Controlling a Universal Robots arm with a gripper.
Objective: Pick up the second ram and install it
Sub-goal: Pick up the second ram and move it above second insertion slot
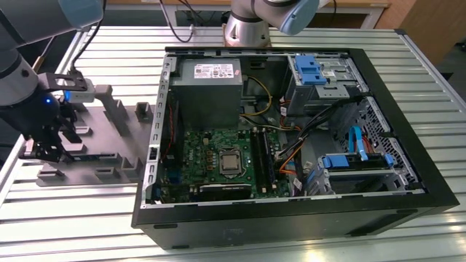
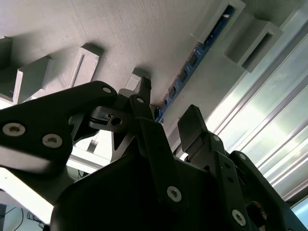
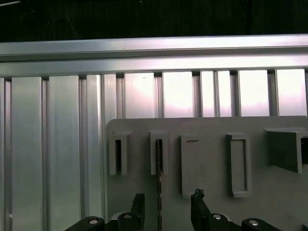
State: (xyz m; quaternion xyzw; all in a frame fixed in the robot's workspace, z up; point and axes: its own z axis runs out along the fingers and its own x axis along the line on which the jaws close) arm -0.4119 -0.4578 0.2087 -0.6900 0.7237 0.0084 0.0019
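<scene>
The second ram (image 2: 192,57) is a thin dark-blue stick standing on edge in a slot of the grey holder tray (image 1: 117,136). In the first wrist view it shows edge-on as a thin dark line (image 3: 159,168). My gripper (image 1: 45,153) hangs low over the tray at the exterior view's left. It is open, and in both wrist views its black fingertips (image 3: 196,198) stand one on each side of the ram's near end, with a gap to each. The gripper (image 2: 168,103) (image 3: 167,199) holds nothing.
An open black computer case (image 1: 291,218) lies on the slatted aluminium table (image 1: 437,71), to the exterior view's right of the tray. Inside are the green motherboard (image 1: 196,158), black ram slots (image 1: 262,158), a grey power supply (image 1: 207,82) and blue drive brackets (image 1: 309,68). Raised grey blocks (image 1: 117,109) stand on the tray.
</scene>
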